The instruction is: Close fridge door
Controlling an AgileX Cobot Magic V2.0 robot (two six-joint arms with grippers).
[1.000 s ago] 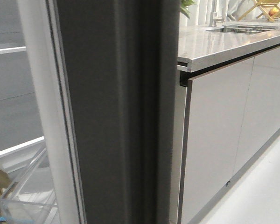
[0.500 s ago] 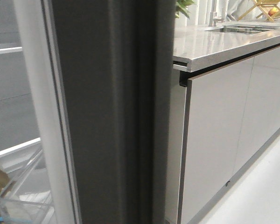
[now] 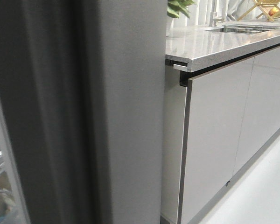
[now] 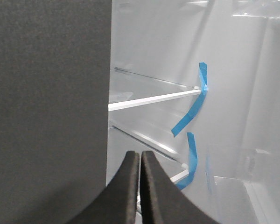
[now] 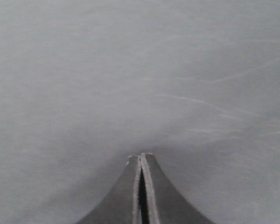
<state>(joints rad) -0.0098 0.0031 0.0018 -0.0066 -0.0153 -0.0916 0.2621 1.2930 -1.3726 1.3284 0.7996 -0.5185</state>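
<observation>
The door (image 3: 79, 112) had swung across, covering the frame's left; I judged it nearly closed. Both grippers, left (image 4: 140, 161) and right (image 5: 141, 161), were closed, empty.

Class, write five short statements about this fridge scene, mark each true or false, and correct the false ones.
1. The left hand has its fingers pressed together, holding nothing. True.
2. The right hand is wide open. False: its fingers are shut, tips close to a plain grey surface.
3. Blue tape strips sit on the shelf ends inside the fridge. True.
4. The fridge door is glossy white on its outer face. False: it is matte dark grey.
5. The cabinet fronts under the countertop stand open. False: they are closed.
</observation>
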